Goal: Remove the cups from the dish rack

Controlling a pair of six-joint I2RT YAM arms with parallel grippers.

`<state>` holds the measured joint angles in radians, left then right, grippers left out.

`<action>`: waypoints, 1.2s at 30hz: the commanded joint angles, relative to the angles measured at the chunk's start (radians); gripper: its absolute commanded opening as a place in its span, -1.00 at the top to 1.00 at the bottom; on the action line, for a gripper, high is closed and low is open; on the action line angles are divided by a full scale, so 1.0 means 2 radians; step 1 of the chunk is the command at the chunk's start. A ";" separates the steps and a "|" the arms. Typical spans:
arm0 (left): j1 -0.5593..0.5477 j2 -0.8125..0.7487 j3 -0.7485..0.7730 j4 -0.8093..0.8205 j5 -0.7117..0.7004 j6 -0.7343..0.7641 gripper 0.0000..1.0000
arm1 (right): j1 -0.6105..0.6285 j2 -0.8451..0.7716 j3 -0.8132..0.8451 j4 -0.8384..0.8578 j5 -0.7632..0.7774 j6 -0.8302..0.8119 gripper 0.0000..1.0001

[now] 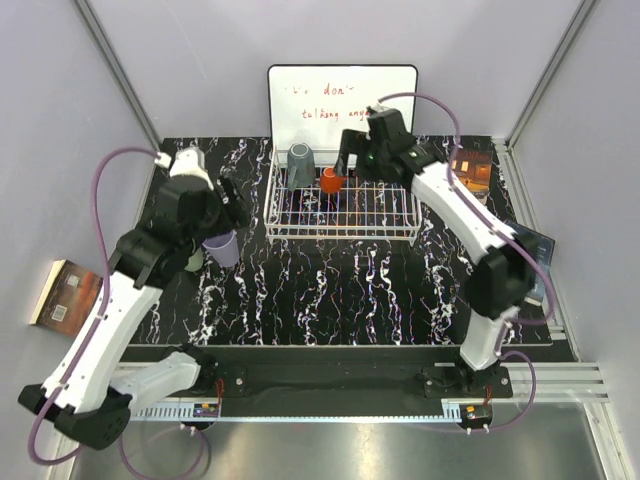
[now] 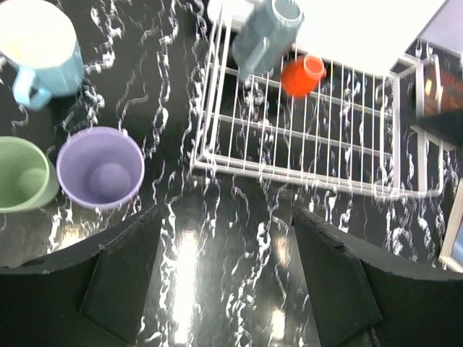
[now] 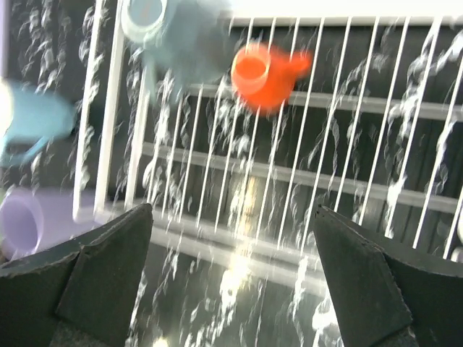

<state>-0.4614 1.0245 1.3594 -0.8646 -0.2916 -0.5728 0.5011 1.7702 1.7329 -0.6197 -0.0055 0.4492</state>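
The white wire dish rack stands at the back middle of the table. In its left end are a dark grey cup and a small orange cup. My right gripper hangs open and empty just above and right of the orange cup; the grey cup shows blurred beside it. My left gripper is open and empty left of the rack, above the lilac cup. In the left wrist view the lilac cup, the pale green cup and the light blue mug stand upright on the table.
A whiteboard with red writing leans behind the rack. A picture card and a dark book lie at the right. A book lies left of the table. The table's black marbled top fills the front.
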 commanded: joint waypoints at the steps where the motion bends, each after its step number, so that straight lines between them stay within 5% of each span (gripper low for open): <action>1: -0.018 -0.041 -0.049 0.004 -0.011 -0.013 -0.57 | -0.001 0.113 0.173 -0.081 0.060 -0.038 -0.98; 7: -0.055 -0.085 -0.081 -0.016 -0.041 -0.006 -0.61 | 0.010 0.251 0.374 -0.163 0.089 -0.055 -0.99; 12: -0.062 -0.077 -0.091 -0.006 -0.058 0.001 -0.61 | 0.016 0.301 0.430 -0.169 0.107 -0.051 -0.99; 23: -0.061 0.035 -0.047 0.085 -0.111 0.031 -0.62 | 0.016 0.301 0.380 -0.140 0.125 -0.050 -0.99; 36: -0.061 0.060 -0.072 0.109 -0.074 0.019 -0.61 | 0.027 0.320 0.352 -0.084 0.128 -0.070 -0.99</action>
<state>-0.5812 1.1282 1.1946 -0.7017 -0.4458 -0.5545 0.5289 2.4035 2.4172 -0.8619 0.2249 0.3408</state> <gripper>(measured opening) 0.805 0.994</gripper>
